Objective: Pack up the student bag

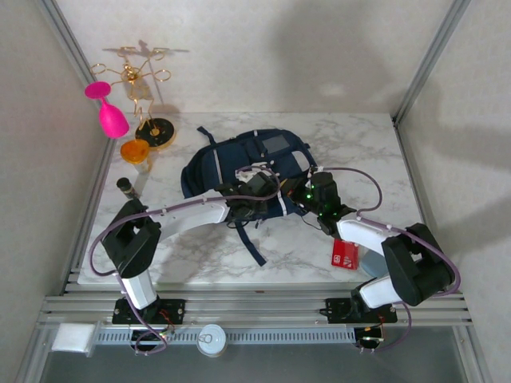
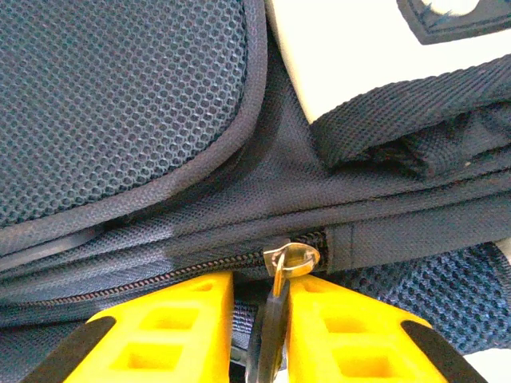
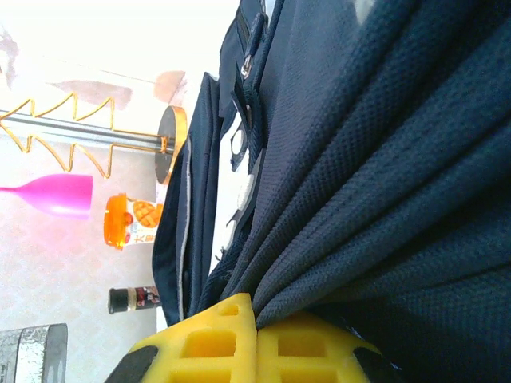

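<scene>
The student bag (image 1: 239,159), navy with pale stripes and a grey patch, lies in the middle of the marble table. My left gripper (image 1: 249,205) is at its near edge. In the left wrist view its yellow fingers (image 2: 160,335) stand close on either side of the black zip pull (image 2: 271,327), which hangs from a gold slider ring (image 2: 292,259) at the end of a closed zip. My right gripper (image 1: 314,194) is at the bag's right side. Its fingers (image 3: 207,343) are pressed together on a bunched fold of the bag's fabric (image 3: 351,223).
A gold wire rack (image 1: 144,88), a pink glass (image 1: 108,112) and an orange juice cup (image 1: 134,152) stand at the back left. A dark bottle (image 1: 126,188) stands at the left edge. A red packet (image 1: 345,254) lies near the right arm.
</scene>
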